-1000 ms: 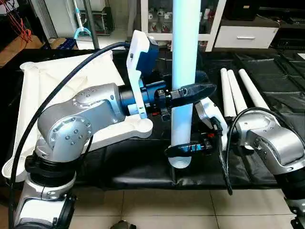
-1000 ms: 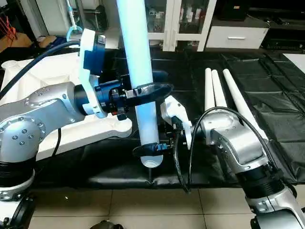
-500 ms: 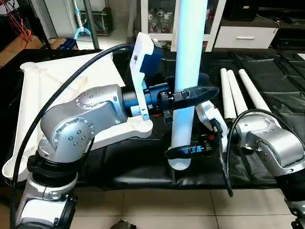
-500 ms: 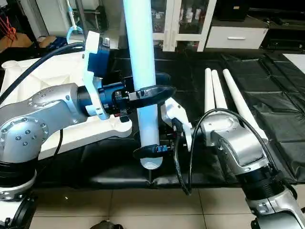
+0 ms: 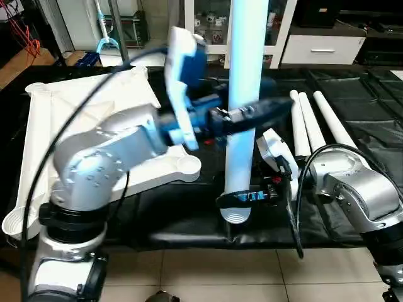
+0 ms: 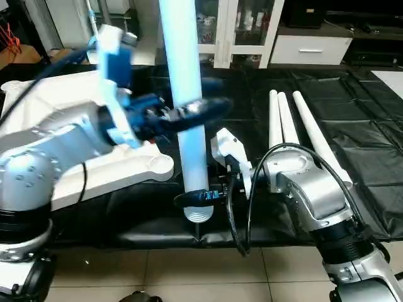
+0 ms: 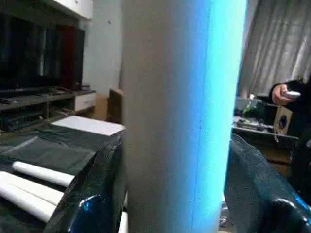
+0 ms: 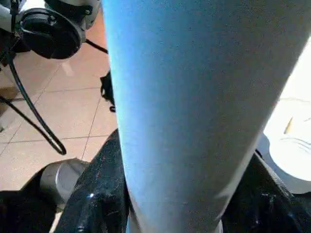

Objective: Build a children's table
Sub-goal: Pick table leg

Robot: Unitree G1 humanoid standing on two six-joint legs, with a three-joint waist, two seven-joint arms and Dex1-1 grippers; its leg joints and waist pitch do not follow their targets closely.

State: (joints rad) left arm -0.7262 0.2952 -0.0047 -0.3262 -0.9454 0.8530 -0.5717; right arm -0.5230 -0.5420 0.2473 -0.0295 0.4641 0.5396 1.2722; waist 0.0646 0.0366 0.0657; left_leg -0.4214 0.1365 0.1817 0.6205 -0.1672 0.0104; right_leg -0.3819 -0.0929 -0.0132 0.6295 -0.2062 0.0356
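From the left eye view, one white leg stands upright over the front edge of the black-covered surface, its ridged lower end hanging just past that edge. The left gripper is opening its jaws around the leg about midway up, and the right gripper has its jaws clamped around it just above the ridged end. The tabletop lies underside up at the left end of the surface, with an open round corner socket at its near right corner, just beside the held leg. Three spare legs lie side by side toward the right end.

The right eye view gives the same layout: the leg is upright, held by the right gripper, and the socket sits close to its left.

In the left wrist view, the leg passes between two black fingers, which are opening on either side of it; a person's hand shows far behind.

In the right wrist view, the leg again runs between that gripper's jaws, floor tiles beyond.

The step in hand looks like leaving the first leg to the right gripper. Next, the left gripper likely needs to move clear of the leg
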